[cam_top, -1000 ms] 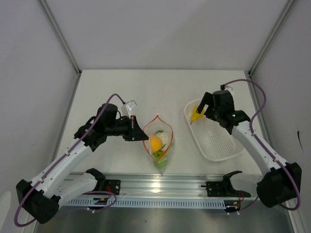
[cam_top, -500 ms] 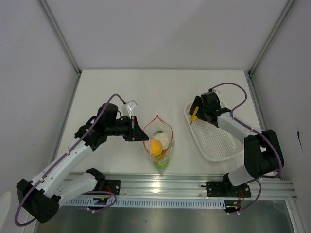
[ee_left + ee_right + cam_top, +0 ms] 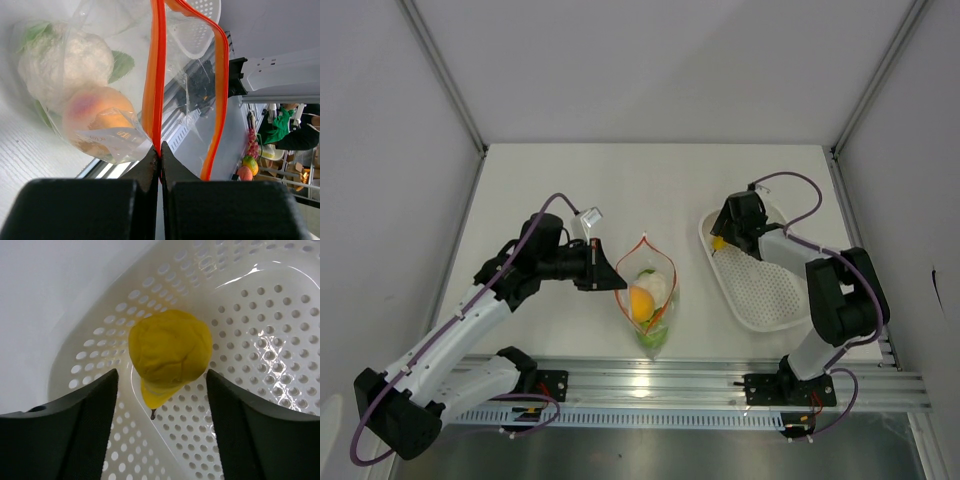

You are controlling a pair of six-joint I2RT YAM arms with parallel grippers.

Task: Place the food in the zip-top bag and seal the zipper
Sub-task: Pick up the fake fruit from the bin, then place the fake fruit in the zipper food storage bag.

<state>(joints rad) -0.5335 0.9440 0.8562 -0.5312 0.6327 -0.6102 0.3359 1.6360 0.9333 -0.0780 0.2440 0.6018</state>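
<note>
Right wrist view: we see our right gripper (image 3: 161, 375) with its jaws spread wide on either side of the yellow pear (image 3: 170, 347), not touching it. The pear lies in a corner of the white perforated basket (image 3: 260, 340). Our left gripper (image 3: 160, 150) is pinched tight on the zipper (image 3: 156, 75) of the zip-top bag (image 3: 668, 272). The bag lies left of the basket, apart from it, and holds an orange fruit (image 3: 100, 117) and a whitish piece (image 3: 65, 65).

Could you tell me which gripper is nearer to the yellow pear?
Right. The right gripper straddles the yellow pear in the basket; the left gripper is far off, pinching the zipper.
</note>
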